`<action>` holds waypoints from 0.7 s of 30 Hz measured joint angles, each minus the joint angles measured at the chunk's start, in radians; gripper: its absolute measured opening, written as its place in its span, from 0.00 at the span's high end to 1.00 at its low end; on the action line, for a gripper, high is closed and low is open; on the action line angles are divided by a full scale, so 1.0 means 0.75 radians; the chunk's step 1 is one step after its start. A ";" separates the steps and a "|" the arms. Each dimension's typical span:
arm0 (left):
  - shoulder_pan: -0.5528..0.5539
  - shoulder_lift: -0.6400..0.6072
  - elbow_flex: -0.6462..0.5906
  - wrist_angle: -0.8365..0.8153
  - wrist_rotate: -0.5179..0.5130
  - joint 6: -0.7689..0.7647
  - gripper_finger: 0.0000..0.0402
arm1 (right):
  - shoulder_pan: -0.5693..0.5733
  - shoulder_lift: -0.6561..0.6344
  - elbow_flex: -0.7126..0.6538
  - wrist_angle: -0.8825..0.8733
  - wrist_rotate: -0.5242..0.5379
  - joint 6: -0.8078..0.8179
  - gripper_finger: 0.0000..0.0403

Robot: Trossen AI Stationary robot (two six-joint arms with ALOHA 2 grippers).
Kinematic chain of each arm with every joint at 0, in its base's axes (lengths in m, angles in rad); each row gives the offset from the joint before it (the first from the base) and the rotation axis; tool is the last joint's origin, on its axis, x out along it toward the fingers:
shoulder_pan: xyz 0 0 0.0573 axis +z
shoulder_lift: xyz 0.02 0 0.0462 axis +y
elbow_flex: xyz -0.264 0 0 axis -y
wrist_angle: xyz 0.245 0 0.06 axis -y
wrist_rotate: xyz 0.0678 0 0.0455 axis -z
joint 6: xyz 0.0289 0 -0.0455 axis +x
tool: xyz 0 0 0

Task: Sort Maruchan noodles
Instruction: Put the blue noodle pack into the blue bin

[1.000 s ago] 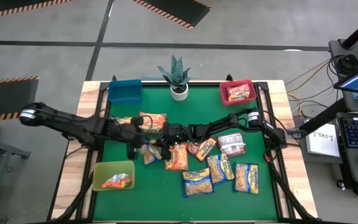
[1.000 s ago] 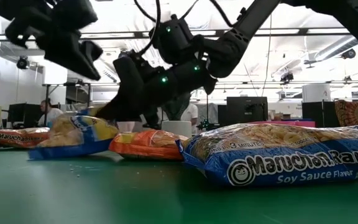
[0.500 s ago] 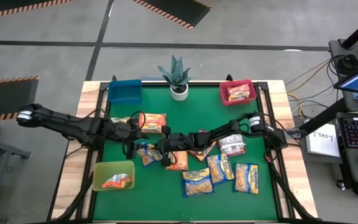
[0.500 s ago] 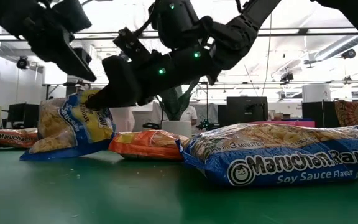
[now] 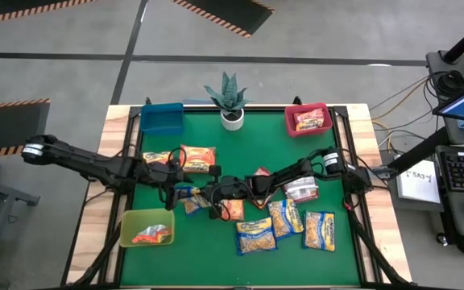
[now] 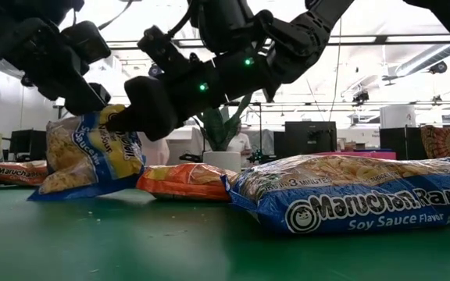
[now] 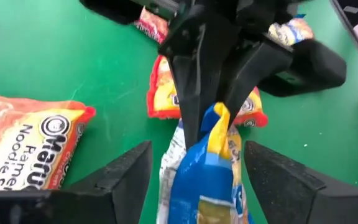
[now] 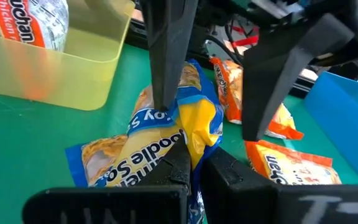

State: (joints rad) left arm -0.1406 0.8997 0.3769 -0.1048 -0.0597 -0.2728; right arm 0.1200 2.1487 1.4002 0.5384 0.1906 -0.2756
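Counting from the left edge of the green table (image 5: 216, 262), three bins are seen. A yellow-green bin (image 5: 127, 221) is set at the near left with one orange-and-white packet (image 5: 150, 235) inside. A blue bin (image 5: 161, 119) is placed at the far left; no packet can be made out in it. A red bin (image 5: 290, 121) is placed at the far right with one orange packet (image 5: 312, 122) in it.

Four blue-edged yellow packets are counted. One, the held packet (image 6: 84, 152), is stood nearly upright left of centre, its lower edge on the table. The left gripper (image 5: 174, 192) is positioned over it, its fingers (image 7: 120, 177) spread wide on either side without touching. The packet's top edge is pinched by the right gripper (image 8: 194, 163), whose fingers are closed tight on the wrapper.

Two orange packets are clearly seen outside the bins: one (image 5: 199, 157) lies flat beyond the grippers, the other (image 5: 232, 211) just beside the held packet, partly covered by the right arm. A third, further left behind the left arm, is only partly shown.

Right of centre, one silvery-grey packet (image 5: 300, 188) is laid flat. In front of it, the other three blue-edged yellow packets (image 5: 255, 236) (image 5: 284, 217) (image 5: 319, 230) are laid near each other.
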 joint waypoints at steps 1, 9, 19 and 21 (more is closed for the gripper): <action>0.000 0.000 -0.008 0.001 0.000 -0.007 0.42 | 0.000 0.000 0.000 -0.001 0.001 0.000 0.98; 0.000 0.000 -0.068 0.017 0.010 -0.079 0.43 | 0.000 -0.004 0.000 -0.001 0.005 -0.017 0.98; -0.003 0.000 -0.070 0.024 0.017 -0.069 0.65 | 0.000 -0.007 0.000 -0.003 0.006 -0.017 0.95; -0.003 0.000 -0.070 0.024 0.017 -0.070 0.74 | 0.000 -0.015 0.000 -0.003 0.006 0.001 0.92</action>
State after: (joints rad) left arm -0.1429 0.8997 0.3244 -0.0870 -0.0471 -0.3253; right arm 0.1198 2.1372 1.4002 0.5364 0.1947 -0.2748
